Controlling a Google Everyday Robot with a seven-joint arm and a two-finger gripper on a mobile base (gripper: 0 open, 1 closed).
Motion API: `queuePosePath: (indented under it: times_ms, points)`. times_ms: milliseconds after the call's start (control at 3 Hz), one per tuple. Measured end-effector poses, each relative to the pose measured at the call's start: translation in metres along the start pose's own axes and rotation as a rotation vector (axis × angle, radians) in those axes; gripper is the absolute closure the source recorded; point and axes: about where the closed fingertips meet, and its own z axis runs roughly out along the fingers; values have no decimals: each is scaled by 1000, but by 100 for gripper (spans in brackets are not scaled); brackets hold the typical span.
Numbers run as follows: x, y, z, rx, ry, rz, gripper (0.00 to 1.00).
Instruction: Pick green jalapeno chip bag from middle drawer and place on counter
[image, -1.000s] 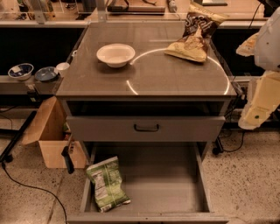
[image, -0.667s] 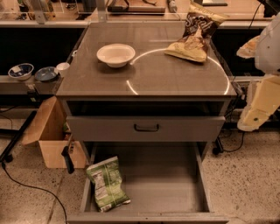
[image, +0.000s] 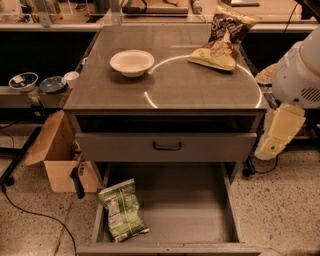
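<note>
Lying in the middle drawer (image: 190, 212) — one green jalapeno chip bag (image: 121, 210); pincer empty.

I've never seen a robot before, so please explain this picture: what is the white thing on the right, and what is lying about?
This is one picture, from a camera looking down at a grey cabinet from the front. The white and cream shape at the right edge is the robot's arm. Its gripper, the part that grasps, is in view, open and empty. On the counter sit a white bowl and a brown-and-tan chip bag. Below, the middle drawer is pulled out, and the green jalapeno chip bag lies in its front left corner. A cardboard box stands on the floor at the left.
</note>
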Motion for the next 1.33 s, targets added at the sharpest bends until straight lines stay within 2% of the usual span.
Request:
queuePosePath:
  times_ms: [333,667,1333]
  points:
    - [4,6,42,-63,-27,6,0]
    - [12,18,102,-105,-15,25,0]
    - [20,39,176,-156,32,49,0]
